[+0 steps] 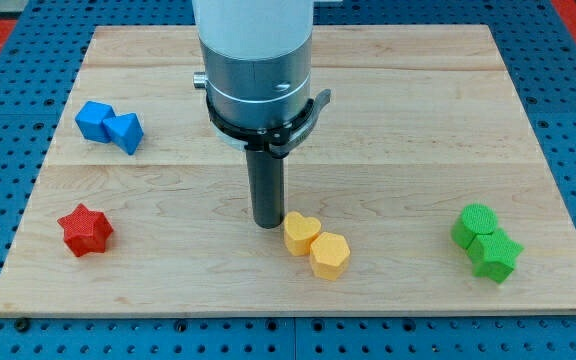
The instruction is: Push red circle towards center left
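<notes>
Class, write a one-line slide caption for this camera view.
My tip rests beside the yellow heart; no red circle shows, only a red star.

White upper casing (253, 20), grey metal collar (256, 85), black clamp ring – straight dark rod (267, 190) below

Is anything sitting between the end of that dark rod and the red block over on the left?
Nothing visible. My tip stands just left of the yellow heart, and only wooden board lies between it and the red star-shaped block at the view's left. That is the only red block showing; no red circle is in view.
</notes>
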Action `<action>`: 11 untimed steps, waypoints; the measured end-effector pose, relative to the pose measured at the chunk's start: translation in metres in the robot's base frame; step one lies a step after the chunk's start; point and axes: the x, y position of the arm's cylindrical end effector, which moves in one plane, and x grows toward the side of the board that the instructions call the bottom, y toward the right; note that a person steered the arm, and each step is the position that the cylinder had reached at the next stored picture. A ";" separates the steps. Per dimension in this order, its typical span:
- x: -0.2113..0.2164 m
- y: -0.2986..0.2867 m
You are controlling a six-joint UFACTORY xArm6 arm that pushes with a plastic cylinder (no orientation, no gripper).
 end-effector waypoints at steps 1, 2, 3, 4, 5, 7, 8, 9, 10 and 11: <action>-0.054 -0.017; -0.134 0.036; -0.205 0.086; -0.276 0.094; -0.297 0.018; -0.279 -0.040; -0.305 -0.063; -0.263 -0.076; -0.198 -0.024; -0.191 0.004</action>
